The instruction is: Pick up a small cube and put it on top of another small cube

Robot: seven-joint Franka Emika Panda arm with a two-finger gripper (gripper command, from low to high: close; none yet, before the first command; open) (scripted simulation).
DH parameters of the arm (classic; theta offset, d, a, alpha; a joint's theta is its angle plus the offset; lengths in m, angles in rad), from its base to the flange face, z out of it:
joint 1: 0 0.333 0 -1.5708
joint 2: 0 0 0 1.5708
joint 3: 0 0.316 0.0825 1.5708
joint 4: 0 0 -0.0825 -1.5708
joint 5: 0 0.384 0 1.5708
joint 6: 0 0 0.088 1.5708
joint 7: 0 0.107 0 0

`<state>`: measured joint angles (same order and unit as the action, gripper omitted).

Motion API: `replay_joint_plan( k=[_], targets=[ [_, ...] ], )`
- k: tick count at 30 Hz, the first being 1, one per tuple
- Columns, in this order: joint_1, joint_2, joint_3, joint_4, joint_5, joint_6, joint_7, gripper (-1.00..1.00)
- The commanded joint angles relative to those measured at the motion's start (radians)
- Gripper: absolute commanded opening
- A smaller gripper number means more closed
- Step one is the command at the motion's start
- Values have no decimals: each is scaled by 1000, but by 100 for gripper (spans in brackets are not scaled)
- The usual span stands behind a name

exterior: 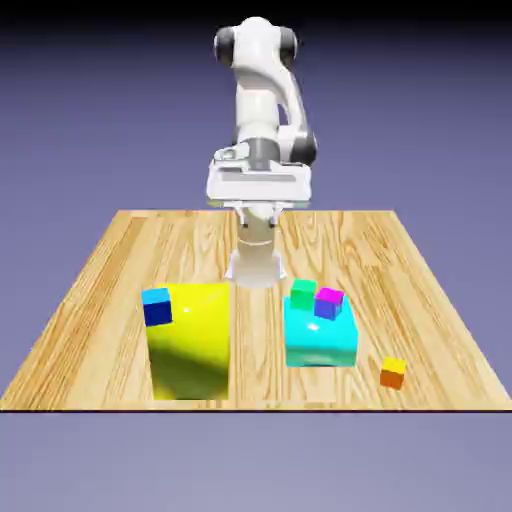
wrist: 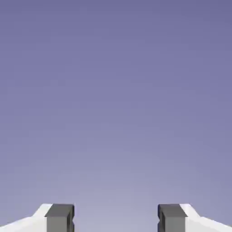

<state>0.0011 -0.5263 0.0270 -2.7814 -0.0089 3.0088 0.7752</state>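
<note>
The small cube (exterior: 392, 373), orange with a yellow top, lies on the table near the front edge at the exterior view's right. It stands alone, apart from the other blocks. My gripper (exterior: 258, 210) hangs high above the table's far middle, well away from the cube. In the hand view the gripper (wrist: 116, 219) is open, with nothing between the two grey fingertips (wrist: 60, 217) and only the plain backdrop ahead. No cube shows in that view.
A big yellow block (exterior: 190, 345) carries a small blue cube with a cyan top (exterior: 157, 306). On the cyan block (exterior: 320, 340) sit a small green cube (exterior: 303, 293) and a magenta-topped cube (exterior: 329, 302). The wooden table (exterior: 90, 300) ends just in front.
</note>
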Motion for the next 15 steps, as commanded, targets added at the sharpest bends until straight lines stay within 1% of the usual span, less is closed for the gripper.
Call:
replay_joint_plan(
  k=[1, 15],
  targets=[
    [-9, 36, 22, 24, -7, -23, 28, 0],
    [-135, 544, 335, 356, -111, -350, 425, 0]
  ],
)
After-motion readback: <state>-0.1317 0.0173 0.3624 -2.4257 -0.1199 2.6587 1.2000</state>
